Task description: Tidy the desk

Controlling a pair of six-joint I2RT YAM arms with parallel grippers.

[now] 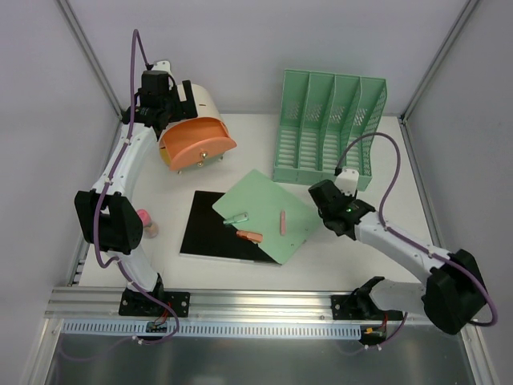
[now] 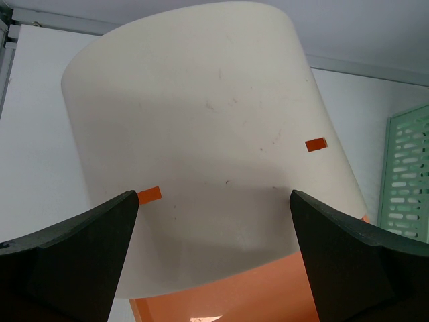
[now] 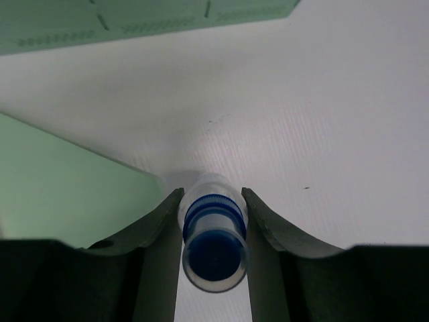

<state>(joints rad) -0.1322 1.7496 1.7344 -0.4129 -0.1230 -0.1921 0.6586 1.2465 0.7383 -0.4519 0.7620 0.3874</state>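
The white desk [image 1: 248, 152] carries scattered items. My left gripper [image 2: 214, 228] is open, its jaws wide apart over a cream bin with an orange inside [image 2: 201, 134]. The bin stands upright at the back left [image 1: 196, 132], with the left gripper [image 1: 160, 95] above it. My right gripper [image 3: 213, 194] is shut on a thick clear and blue tube, low over the desk by the right corner of a green sheet [image 3: 60, 181]. In the top view the right gripper [image 1: 325, 198] hides the tube.
A green file rack [image 1: 329, 128] stands at the back right. The green sheet [image 1: 268, 210] overlaps a black sheet [image 1: 212, 228] and bears a small clip [image 1: 236, 216], an orange pen [image 1: 250, 235] and a pink stick [image 1: 282, 220]. A pink object [image 1: 145, 220] sits by the left arm.
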